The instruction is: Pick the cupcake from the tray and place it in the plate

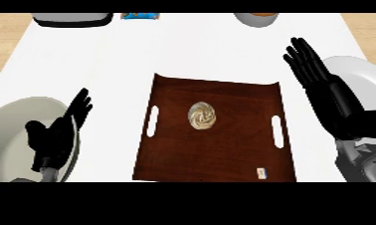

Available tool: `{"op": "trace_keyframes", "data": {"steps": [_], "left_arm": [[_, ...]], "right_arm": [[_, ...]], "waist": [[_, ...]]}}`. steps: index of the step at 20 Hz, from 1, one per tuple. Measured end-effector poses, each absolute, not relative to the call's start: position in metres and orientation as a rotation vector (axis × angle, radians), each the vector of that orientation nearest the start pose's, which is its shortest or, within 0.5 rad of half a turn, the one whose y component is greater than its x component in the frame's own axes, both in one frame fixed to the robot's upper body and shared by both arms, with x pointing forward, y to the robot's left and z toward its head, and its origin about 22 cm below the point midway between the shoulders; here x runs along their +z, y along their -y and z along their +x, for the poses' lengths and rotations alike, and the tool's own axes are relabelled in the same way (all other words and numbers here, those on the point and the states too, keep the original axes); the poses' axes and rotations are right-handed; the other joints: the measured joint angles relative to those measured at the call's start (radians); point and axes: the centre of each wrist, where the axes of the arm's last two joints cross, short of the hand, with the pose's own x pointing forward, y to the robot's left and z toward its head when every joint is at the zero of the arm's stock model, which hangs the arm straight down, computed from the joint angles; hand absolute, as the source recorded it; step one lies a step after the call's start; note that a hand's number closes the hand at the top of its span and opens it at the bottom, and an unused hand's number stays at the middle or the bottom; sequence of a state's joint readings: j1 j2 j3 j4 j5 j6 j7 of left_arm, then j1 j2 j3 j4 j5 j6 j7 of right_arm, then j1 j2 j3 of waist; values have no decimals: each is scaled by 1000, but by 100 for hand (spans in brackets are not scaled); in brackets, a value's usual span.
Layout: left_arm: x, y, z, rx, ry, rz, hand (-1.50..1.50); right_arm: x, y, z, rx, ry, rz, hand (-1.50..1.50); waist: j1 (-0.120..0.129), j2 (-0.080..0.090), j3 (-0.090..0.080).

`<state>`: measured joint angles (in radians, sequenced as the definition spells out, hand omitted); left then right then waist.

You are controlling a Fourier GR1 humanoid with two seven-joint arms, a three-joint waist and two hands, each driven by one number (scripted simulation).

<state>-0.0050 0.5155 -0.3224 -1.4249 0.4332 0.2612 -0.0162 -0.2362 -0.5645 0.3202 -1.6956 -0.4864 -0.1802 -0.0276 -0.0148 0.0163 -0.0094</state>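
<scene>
A dark wooden tray (217, 134) with slotted handles at either side lies on the white counter (198, 50), carrying the cupcake (203, 116) near its middle and a small label-like item (262, 172) at its near right corner. A pale deep bowl sits at the left edge, partly covered by the left hand (58, 134), fingers straight and pointing away, holding nothing. At the right, the right hand (327, 89) stretches flat and spread over the rim of a white plate (360, 72), also holding nothing. Along the far edge stand a grey container (73, 19), a blue item (140, 16) and a bowl (257, 19). Wood flooring (15, 30) shows beyond the corners.
</scene>
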Motion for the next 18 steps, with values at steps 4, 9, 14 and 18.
{"op": "trace_keyframes", "data": {"steps": [4, 9, 14, 18], "left_arm": [[-3, -295, 245, -85, 1391, 176, 0], [15, -294, 263, -90, 1422, 190, 0], [19, -291, 272, -81, 1417, 168, 0], [20, -290, 279, -82, 1413, 171, 0]], "right_arm": [[84, 236, 293, 283, 1751, 204, 150], [74, 248, 310, 479, 1810, -33, -150], [2, 228, 293, 279, 1881, -58, -150], [-32, 229, 283, 422, 1875, -61, -150]], "waist": [[18, -9, 8], [22, -15, 1], [21, -11, 9], [20, -12, 9]]}}
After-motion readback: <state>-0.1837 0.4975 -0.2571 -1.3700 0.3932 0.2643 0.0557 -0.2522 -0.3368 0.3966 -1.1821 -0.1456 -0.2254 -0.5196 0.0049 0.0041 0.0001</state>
